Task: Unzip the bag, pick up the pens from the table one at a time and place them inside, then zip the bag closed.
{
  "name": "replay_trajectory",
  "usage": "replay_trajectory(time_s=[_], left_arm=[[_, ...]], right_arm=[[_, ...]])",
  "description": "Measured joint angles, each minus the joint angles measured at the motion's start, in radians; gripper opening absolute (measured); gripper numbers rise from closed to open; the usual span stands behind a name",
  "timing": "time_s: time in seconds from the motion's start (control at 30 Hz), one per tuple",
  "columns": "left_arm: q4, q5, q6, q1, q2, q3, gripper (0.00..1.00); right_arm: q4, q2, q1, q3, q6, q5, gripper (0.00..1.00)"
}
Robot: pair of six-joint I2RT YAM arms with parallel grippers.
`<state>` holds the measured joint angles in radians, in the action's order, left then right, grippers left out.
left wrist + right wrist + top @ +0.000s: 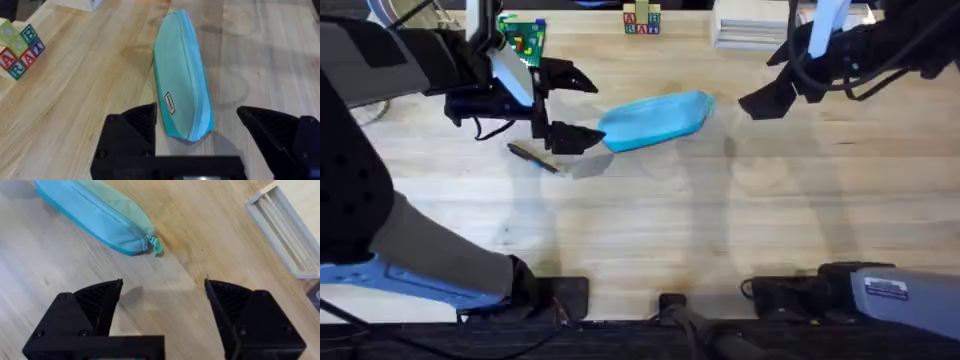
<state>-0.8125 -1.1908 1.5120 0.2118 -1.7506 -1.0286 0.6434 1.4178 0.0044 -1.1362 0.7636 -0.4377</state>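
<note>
Light wood planks of the table (720,210) run across my overhead feed, grain showing, with the light blue pencil pouch (655,120) lying just above centre — its long axis tilted from about 8 o'clock up to 2 o'clock. On my left wrist feed the pouch (182,85) looks zipped along its length, a small label near the end closest to the camera. One dark pen (533,157) lies on the wood at about 8 o'clock from the pouch, just off its left tip; I can't make out its details.

My left gripper (570,105) hangs at the pouch's left end with its fingers spread wide, one finger tip above the pouch line and the other just beside the left tip; whether that lower finger touches fabric I cannot tell. On the left wrist feed, the pouch end sits between the two black fingers (132,135), not pinched.

My right gripper (770,95) is at about 3 o'clock from the pouch, apart from it, fingers also spread with nothing between them. On its wrist feed the zip pull end of the pouch (100,215) lies beyond the open fingers (95,305).

Lettered toy blocks (642,20) stand at the far edge near 12 o'clock, and a pale grey tray (287,232) lies nearby.
</note>
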Motion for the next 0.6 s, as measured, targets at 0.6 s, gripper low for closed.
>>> replay_trajectory(time_s=[0.6], left_arm=[[0.025,-0.002,0.0,-0.036,-0.043,-0.002,0.993]], right_arm=[[0.0,0.0,0.0,0.0,0.0,0.0,0.996]])
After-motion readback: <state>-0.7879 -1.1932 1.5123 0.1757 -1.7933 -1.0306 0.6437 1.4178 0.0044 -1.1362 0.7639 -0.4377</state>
